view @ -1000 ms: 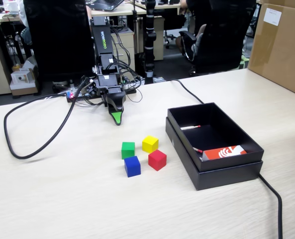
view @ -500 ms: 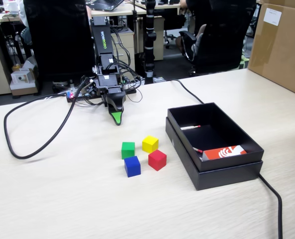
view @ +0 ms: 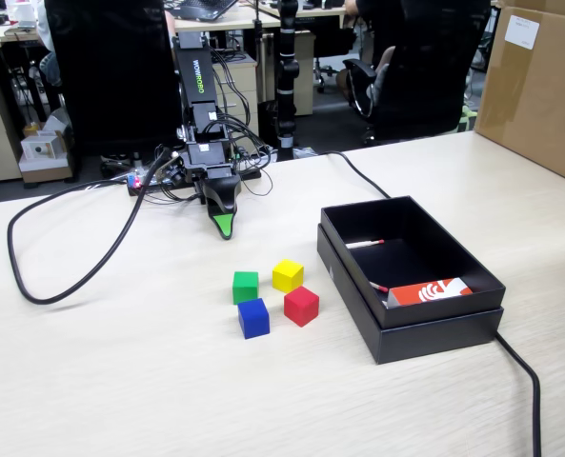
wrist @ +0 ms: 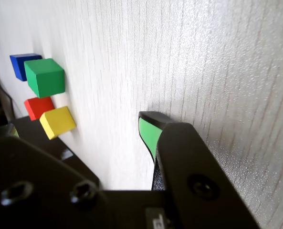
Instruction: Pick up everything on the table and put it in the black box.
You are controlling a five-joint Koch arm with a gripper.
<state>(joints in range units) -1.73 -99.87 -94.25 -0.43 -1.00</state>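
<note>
Nothing is put away yet: the black box is seen on the table with no cubes inside. Beside it, the green cube, yellow cube, blue cube and red cube are left waiting. Nothing is pinched by the gripper.

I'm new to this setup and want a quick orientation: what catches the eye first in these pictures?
Four small matte cubes cluster mid-table in the fixed view: green, yellow, blue, red. Right of them sits the shallow matte black cardboard box. Behind the cubes, the arm's green-tipped tool points down at the beige wood-grain table.
</note>
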